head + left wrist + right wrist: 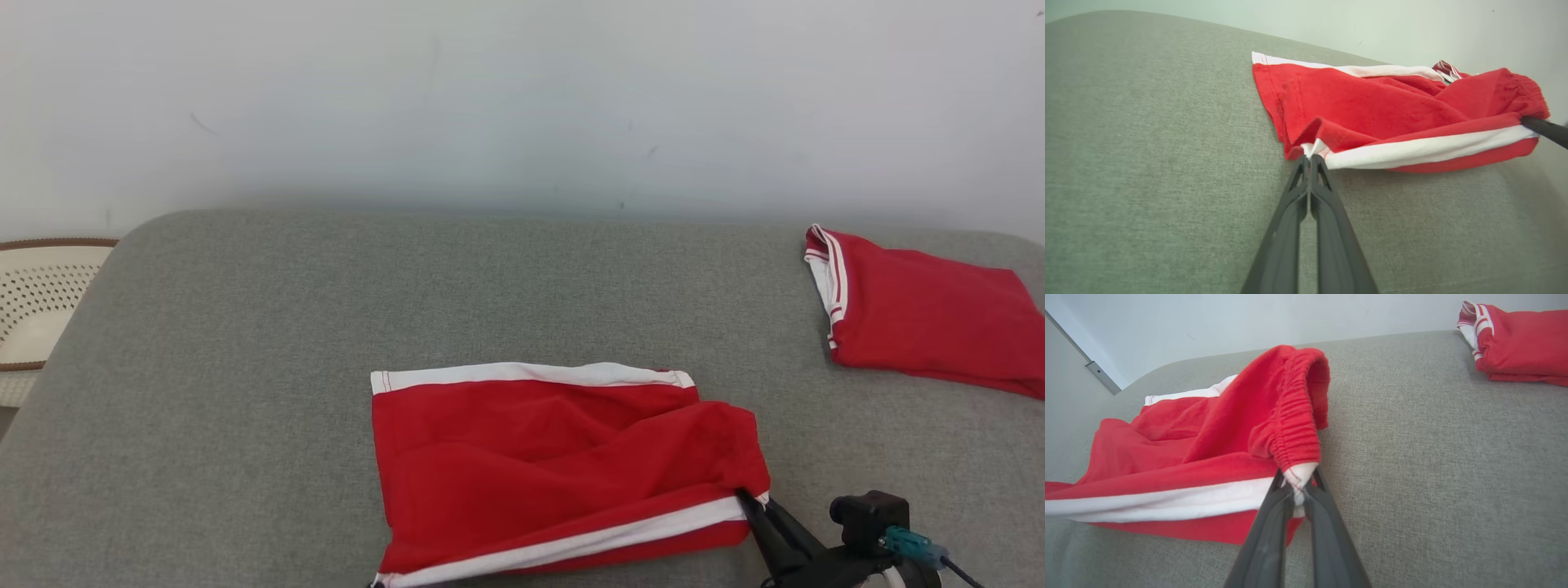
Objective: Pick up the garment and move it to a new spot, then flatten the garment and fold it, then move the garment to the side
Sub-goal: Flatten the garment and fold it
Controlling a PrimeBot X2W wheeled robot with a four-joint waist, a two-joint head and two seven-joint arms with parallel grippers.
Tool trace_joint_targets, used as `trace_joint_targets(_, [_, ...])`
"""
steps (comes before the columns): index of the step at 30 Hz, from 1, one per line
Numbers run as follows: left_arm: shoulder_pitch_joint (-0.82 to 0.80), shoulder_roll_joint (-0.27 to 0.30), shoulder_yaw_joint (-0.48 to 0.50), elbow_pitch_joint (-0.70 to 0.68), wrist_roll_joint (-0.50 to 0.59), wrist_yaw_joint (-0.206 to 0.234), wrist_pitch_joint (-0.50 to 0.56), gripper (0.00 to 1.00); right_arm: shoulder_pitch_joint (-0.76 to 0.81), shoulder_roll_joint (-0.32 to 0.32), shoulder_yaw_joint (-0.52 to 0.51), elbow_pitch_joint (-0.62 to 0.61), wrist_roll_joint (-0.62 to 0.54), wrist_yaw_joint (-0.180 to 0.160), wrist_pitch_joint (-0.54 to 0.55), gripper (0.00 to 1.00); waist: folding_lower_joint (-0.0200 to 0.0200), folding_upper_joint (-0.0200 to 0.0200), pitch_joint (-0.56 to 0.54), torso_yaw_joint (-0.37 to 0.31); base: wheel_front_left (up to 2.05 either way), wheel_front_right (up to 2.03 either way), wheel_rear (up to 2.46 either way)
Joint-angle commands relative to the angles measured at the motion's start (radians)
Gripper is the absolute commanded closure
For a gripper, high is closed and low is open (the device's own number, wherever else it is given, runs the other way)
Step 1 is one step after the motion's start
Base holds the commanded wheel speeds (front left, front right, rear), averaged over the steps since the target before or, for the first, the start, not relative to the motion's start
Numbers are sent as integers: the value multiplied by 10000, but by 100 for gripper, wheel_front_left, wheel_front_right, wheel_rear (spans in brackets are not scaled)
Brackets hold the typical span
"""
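Observation:
Red shorts [539, 457] with white side stripes lie on the grey cushion, their near edge lifted. My left gripper [1309, 157] is shut on the near left hem corner of the shorts [1380, 110], where a bit of white stripe sticks out. My right gripper [1298, 484] is shut on the white end of the elastic waistband of the shorts [1216, 449], which bunches up above the fingers. In the head view the right gripper [747, 498] pinches the near right corner; the left gripper's corner sits at the bottom edge.
A second red garment [922, 314] with white trim lies folded at the far right of the grey cushion [245, 367]. A pale perforated basket [41, 298] stands off the cushion's left edge. A white wall runs behind.

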Motion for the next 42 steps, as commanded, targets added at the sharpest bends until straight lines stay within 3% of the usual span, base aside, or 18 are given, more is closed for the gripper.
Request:
trace_joint_targets(1, [20, 49, 160, -281, 179, -60, -54, 100, 79, -186, -43, -281, 55, 1, 57, 100, 0, -1, -7, 25, 0, 0, 0])
trace_joint_targets(9, [-1106, 387, 444, -1025, 712, -367, -52, 100, -432, -361, -301, -1693, -9, 1, 655, 100, 0, -1, 108, -94, 0, 0, 0])
trace_joint_targets(16, [-3847, 1391, 277, -410, 948, -715, 190, 100, -2460, 87, -600, -1982, -177, 1, 1251, 100, 0, -1, 919, -575, 0, 0, 0])
trace_joint_targets(21, [-6618, 2236, -5, 156, 959, -847, 771, 100, -5010, 606, -742, -1189, 90, 1, 1734, 100, 0, -1, 2046, -879, 0, 0, 0])
trace_joint_targets(28, [-10503, 2900, -841, 1211, 389, -850, 1337, 100, -8867, 1015, -679, 475, 807, 3, 2131, 100, 0, -1, 3299, -984, 0, 0, 0])
trace_joint_targets(36, [-14237, 3262, -1633, 3179, -415, -855, 1583, 100, -12189, 1530, -1056, 2822, 1953, 3, 2327, 100, 0, -1, 3985, -1031, 0, 0, 0])
trace_joint_targets(42, [-16066, 3323, -1969, 4482, -584, -855, 1606, 100, -13601, 2050, -1056, 4199, 2260, 1, 1978, 100, 0, -1, 4075, -1299, 0, 0, 0])
